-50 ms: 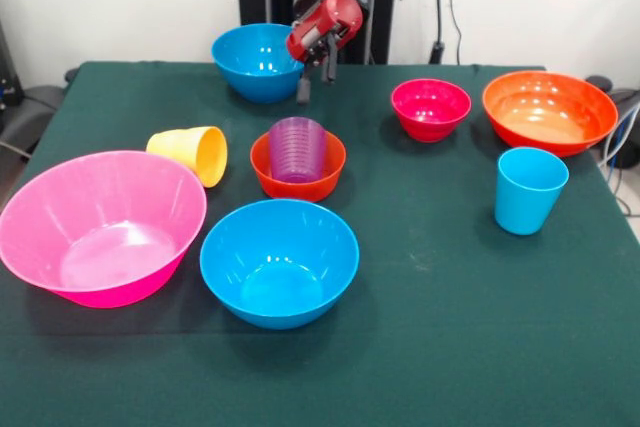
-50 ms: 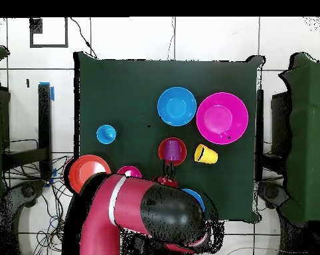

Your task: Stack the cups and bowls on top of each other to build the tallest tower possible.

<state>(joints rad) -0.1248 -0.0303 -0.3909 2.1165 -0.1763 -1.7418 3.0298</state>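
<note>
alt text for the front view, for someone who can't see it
A purple cup sits inside a small orange-red bowl mid-table, the gripper hanging empty above. Around them: a tipped yellow cup and a light blue cup.

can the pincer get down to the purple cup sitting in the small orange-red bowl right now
Probably yes. The pincer hangs just behind the purple cup, which lies on its side in the small orange-red bowl with nothing over it.

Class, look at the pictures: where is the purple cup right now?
In the front view the purple cup lies inside the small orange-red bowl near the table's middle, right of the tipped yellow cup.
</note>
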